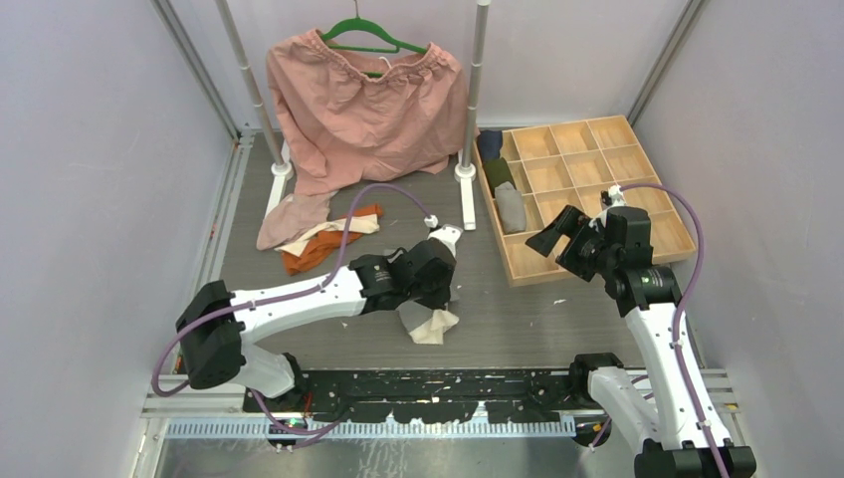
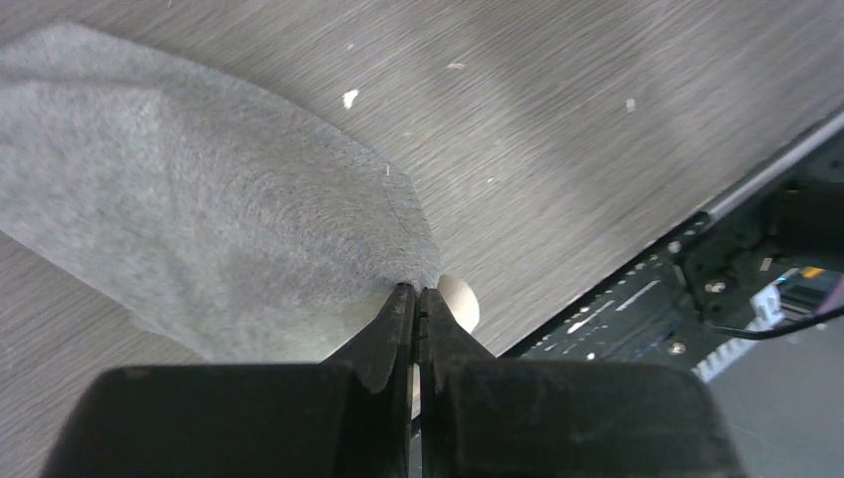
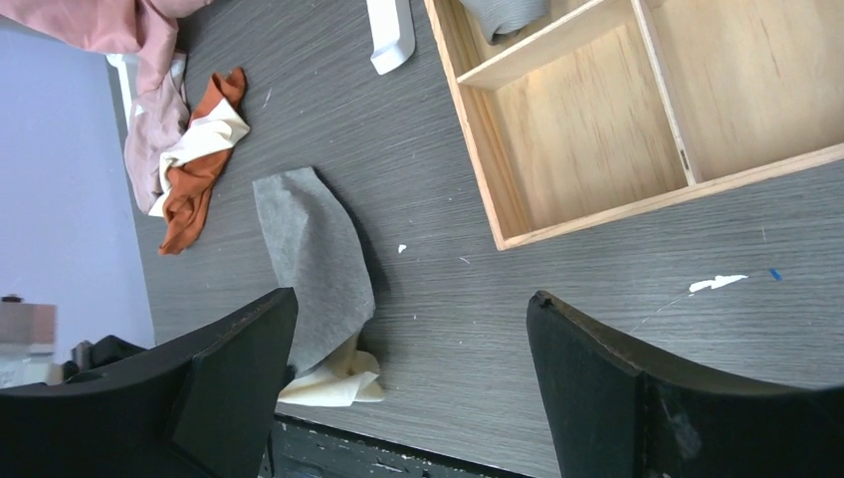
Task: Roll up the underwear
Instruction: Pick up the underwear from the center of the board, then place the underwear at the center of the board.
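A grey underwear (image 1: 416, 317) with a cream piece (image 1: 435, 327) under its near end lies on the table in front of the arm bases. My left gripper (image 1: 435, 289) is shut, its tips pinching the edge of the grey underwear (image 2: 199, 199); the cream piece (image 2: 460, 301) peeks out beside the left gripper (image 2: 416, 291). My right gripper (image 1: 559, 239) hangs open above the table by the tray's near-left corner. In the right wrist view the grey underwear (image 3: 314, 254) lies left of the right gripper (image 3: 410, 297), which holds nothing. A pile of pink, cream and orange underwear (image 1: 316, 235) (image 3: 194, 149) lies further back.
A wooden compartment tray (image 1: 518, 269) (image 3: 478, 129) stands at the right, with navy (image 1: 489, 142), green (image 1: 500, 174) and grey (image 1: 511, 207) rolls in its left column. A salmon garment (image 1: 363, 110) on a green hanger hangs from a rack at the back. Walls close both sides.
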